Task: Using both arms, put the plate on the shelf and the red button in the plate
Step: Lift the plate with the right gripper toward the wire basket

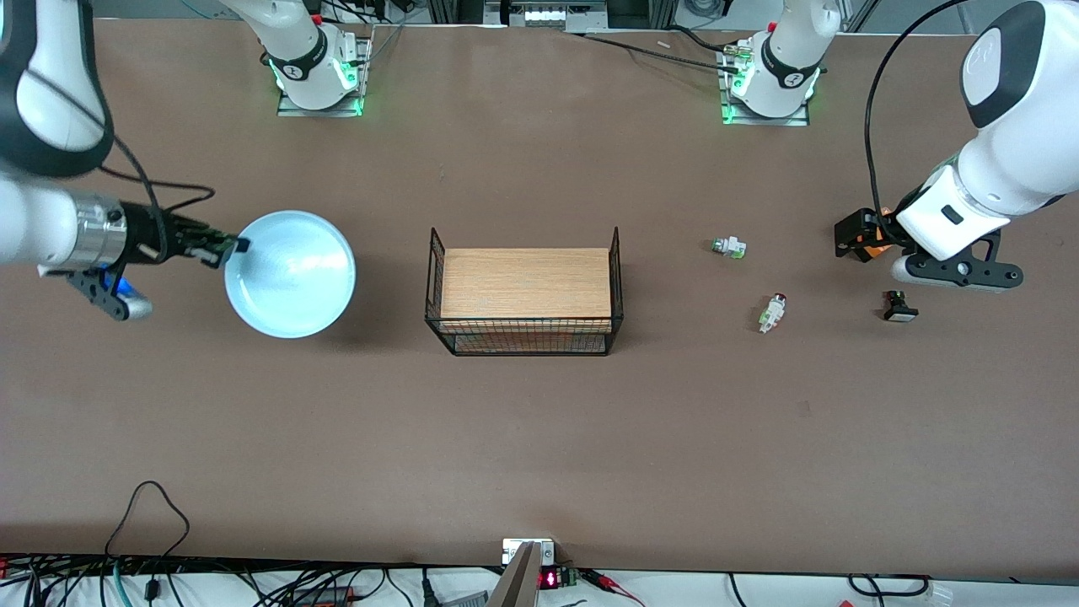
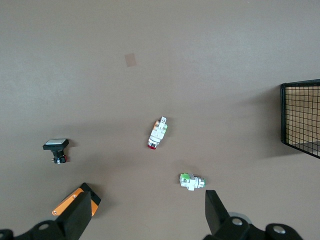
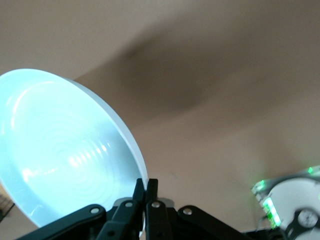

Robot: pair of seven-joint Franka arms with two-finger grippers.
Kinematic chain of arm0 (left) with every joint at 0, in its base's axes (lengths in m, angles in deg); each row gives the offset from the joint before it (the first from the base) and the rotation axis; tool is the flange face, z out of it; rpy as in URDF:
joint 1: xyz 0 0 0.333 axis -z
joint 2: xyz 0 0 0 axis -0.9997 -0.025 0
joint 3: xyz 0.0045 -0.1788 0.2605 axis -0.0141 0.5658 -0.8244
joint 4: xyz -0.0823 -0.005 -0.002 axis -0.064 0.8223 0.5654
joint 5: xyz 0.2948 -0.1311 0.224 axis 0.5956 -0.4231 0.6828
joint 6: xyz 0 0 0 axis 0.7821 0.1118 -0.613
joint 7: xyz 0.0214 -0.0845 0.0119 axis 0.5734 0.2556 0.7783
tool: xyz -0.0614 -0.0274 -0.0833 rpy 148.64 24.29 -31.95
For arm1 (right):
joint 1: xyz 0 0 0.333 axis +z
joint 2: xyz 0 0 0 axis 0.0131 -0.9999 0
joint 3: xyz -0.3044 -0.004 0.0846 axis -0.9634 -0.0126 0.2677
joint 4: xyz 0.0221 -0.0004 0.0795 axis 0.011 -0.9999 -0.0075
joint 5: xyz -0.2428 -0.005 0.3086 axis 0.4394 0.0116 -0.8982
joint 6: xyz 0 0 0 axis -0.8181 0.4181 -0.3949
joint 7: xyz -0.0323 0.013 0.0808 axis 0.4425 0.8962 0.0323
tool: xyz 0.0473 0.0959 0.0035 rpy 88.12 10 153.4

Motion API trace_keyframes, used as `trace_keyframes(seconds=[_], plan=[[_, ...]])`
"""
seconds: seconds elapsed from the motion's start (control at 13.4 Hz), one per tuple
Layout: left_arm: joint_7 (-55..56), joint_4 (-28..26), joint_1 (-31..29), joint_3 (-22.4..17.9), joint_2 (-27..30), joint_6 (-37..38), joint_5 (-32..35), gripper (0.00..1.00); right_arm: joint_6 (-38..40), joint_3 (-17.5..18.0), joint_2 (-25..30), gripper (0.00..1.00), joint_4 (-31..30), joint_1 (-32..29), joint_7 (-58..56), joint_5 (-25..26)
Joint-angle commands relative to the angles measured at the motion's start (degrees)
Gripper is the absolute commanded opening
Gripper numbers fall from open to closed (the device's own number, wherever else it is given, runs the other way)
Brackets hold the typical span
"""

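The right gripper (image 1: pixel 229 247) pinched the plate (image 1: pixel 291 274) by its rim, seemingly bound for the basket (image 1: pixel 524 291), while the left gripper (image 2: pixel 147 215) hovered with fingers spread over the table near the red button (image 1: pixel 772 312), which it probably needed to descend on next.

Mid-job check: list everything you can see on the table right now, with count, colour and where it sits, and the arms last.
plate: one, pale light blue, toward the right arm's end of the table, rim pinched by the right gripper.
wire basket: one, black mesh with a wooden board inside, mid-table.
red button: one, white and green with a dark-red cap, lying on the table toward the left arm's end.
white-green button: one, no red cap, farther from the front camera than the red button.
black button: one, black with a white cap, near the left gripper.
right gripper: shut on the plate's rim.
left gripper: open, empty, over the table by the buttons.
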Motion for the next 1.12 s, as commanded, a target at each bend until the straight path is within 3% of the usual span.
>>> trace_keyframes(seconds=[0.0,0.52,1.05], plan=[[0.25,1.72,0.13,-0.04,-0.80,1.29,-0.78,1.00,1.40,-1.13,4.90,0.00,-0.63,5.67,8.25,-0.84],[0.25,2.08,0.04,-0.13,-0.80,1.20,-1.04,1.00,-0.70,-1.04,8.78,0.00,-2.21,18.85,21.10,0.04],[0.17,2.16,0.04,-0.04,-0.80,1.20,-1.04,1.00,-15.89,-1.04,5.80,0.00,-7.48,31.42,24.34,4.17]])
